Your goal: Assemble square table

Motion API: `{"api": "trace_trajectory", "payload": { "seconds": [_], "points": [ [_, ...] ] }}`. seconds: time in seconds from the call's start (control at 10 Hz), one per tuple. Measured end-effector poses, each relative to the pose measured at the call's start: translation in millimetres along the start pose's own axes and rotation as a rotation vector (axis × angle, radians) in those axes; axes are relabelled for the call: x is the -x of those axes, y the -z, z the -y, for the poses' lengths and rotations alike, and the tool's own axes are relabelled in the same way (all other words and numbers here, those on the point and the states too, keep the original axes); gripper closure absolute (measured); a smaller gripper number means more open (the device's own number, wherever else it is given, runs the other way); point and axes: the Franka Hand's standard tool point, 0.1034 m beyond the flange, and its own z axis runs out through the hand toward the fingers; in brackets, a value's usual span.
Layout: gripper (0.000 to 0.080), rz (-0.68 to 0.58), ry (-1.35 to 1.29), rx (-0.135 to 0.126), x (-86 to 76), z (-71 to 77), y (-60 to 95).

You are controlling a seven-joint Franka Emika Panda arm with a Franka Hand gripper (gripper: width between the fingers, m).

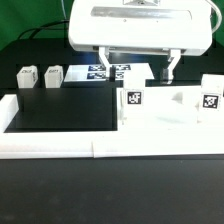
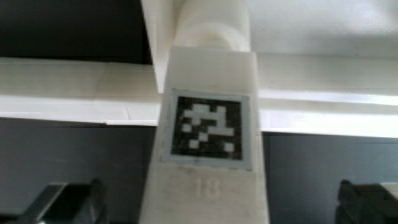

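Square-table leg [image 2: 205, 125], its black-and-white tag [image 2: 206, 126] in plain view, sits midway between the gripper's [image 2: 214, 205] wide-open fingers [image 2: 71, 200], neither one touching it.

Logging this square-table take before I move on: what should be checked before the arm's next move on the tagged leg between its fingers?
1. Fingers open: ok. One stands on each side of the tagged leg, and neither touches it.
2. Leg centred between the fingers: ok, roughly.
3. Fingers down at leg height: ok, it seems. In the exterior view their tips end below the leg's top.
4. Leg seated in a socket of the tabletop: cannot tell.
5. Two loose legs undisturbed: ok. They stand at the exterior view's left.
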Motion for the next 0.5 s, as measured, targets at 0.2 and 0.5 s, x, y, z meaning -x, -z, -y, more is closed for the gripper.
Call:
{"api": "trace_trajectory", "payload": {
  "seconds": [0.2, 0.5],
  "points": [
    [0.0151, 0.113, -0.025, -0.010, -3.3, -11.5, 1.5],
    [0.0151, 0.278, -0.052, -0.031, -11.7, -18.1, -3.1]
  ]
}}
